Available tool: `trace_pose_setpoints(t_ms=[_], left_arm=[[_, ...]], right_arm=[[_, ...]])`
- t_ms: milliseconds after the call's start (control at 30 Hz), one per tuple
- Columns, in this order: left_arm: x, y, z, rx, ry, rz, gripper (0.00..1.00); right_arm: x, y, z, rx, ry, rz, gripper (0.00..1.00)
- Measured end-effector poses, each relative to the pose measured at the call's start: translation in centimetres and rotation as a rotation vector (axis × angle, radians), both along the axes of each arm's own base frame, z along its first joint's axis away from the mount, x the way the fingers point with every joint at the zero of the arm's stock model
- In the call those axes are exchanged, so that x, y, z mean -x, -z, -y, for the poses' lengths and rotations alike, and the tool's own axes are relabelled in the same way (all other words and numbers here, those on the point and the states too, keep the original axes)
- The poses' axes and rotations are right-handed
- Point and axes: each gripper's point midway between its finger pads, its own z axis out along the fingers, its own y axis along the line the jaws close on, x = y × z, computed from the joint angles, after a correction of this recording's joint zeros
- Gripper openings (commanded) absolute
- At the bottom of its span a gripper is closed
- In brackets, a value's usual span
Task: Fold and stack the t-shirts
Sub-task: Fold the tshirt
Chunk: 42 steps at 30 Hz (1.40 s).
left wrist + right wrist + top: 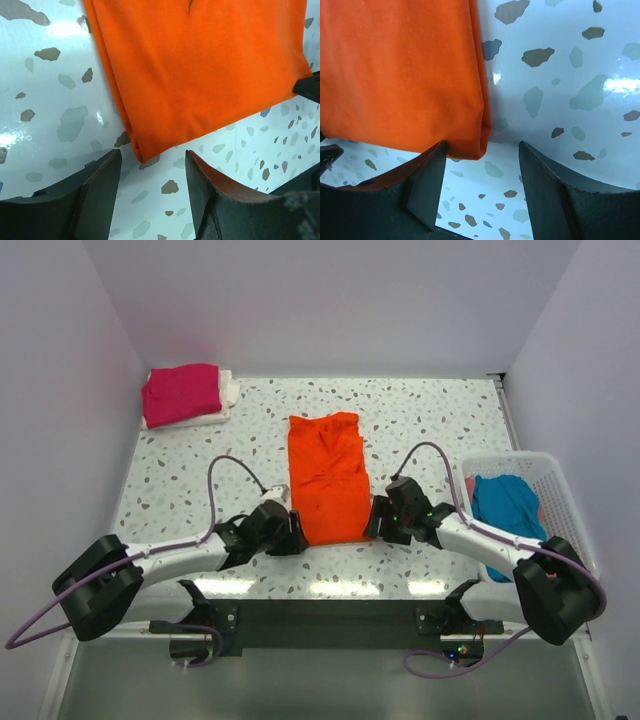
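Grippers are held spread at the near corners of the orange t-shirt [328,478], which is laid flat: the left gripper [292,537] at its left corner, the right gripper [377,521] at its right. In each wrist view a folded corner is seen at the mouth of the parted jaws, ungrasped. Only the top view shows the pink t-shirt [182,392] far left of the orange one, and the basket [548,472] to its right, with a blue t-shirt [505,505] in it.

Folded orange tee [326,478] lies flat centrally; magenta tee [181,392] rests atop white tee [230,390].
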Motion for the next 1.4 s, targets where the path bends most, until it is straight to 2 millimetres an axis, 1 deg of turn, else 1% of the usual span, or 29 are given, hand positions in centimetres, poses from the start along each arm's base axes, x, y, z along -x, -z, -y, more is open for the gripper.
trace_pose_setpoints(t_ms=[100,167,433,500,600,667,767,800,833,867,900,933,967,1033,1200,1300,1400], left_arm=[[0.0,0.0,0.2,0.034,-0.014,0.003,0.57],[0.0,0.0,0.4,0.055,-0.026,0.003,0.56],[0.0,0.1,0.4,0.101,-0.071,-0.003,0.47],[-0.1,0.2,0.4,0.100,-0.080,-0.003,0.44],[-0.2,0.3,0.3,0.102,-0.095,-0.005,0.40],[-0.3,0.4,0.3,0.103,-0.102,-0.005,0.38],[-0.5,0.6,0.4,0.104,-0.110,-0.004,0.30],[-0.5,0.7,0.4,0.103,-0.110,-0.004,0.24],[-0.5,0.8,0.4,0.102,-0.111,-0.005,0.20],[-0.6,0.9,0.4,0.100,-0.113,-0.006,0.18],[-0.6,0.9,0.5,0.099,-0.112,-0.005,0.09],[-0.6,1.0,0.5,0.100,-0.114,-0.006,0.06],[-0.7,1.1,0.6,0.098,-0.111,-0.005,0.00],[-0.7,1.1,0.6,0.099,-0.109,-0.005,0.00],[-0.3,1.1,0.7,0.092,-0.094,-0.007,0.00],[0.8,0.8,0.8,0.079,-0.061,-0.012,0.00],[2.3,0.4,0.8,0.070,-0.021,-0.012,0.00]], right_arm=[[0.2,0.5,-0.4,-0.039,0.023,-0.009,0.60],[0.1,0.5,-0.8,-0.071,0.038,-0.003,0.58],[-0.2,0.5,-1.3,-0.148,0.103,0.014,0.53],[-0.2,0.5,-1.4,-0.163,0.116,0.019,0.49],[0.0,0.6,-1.3,-0.177,0.132,0.019,0.46],[0.0,0.7,-1.3,-0.181,0.138,0.020,0.41],[0.1,0.8,-1.2,-0.183,0.147,0.017,0.31],[0.2,0.9,-1.2,-0.182,0.148,0.015,0.29],[0.3,1.0,-1.1,-0.180,0.149,0.011,0.23],[0.3,1.1,-1.1,-0.178,0.148,0.010,0.20],[0.3,1.2,-1.1,-0.176,0.148,0.008,0.17],[0.3,1.2,-1.0,-0.174,0.148,0.007,0.13],[0.3,1.2,-1.0,-0.173,0.146,0.008,0.07],[0.4,1.2,-1.0,-0.170,0.140,0.010,0.00],[0.7,1.3,-0.8,-0.151,0.112,0.013,0.00],[1.6,0.9,-1.0,-0.140,0.071,0.021,0.00],[3.0,-0.2,-1.2,-0.135,0.018,0.054,0.00]])
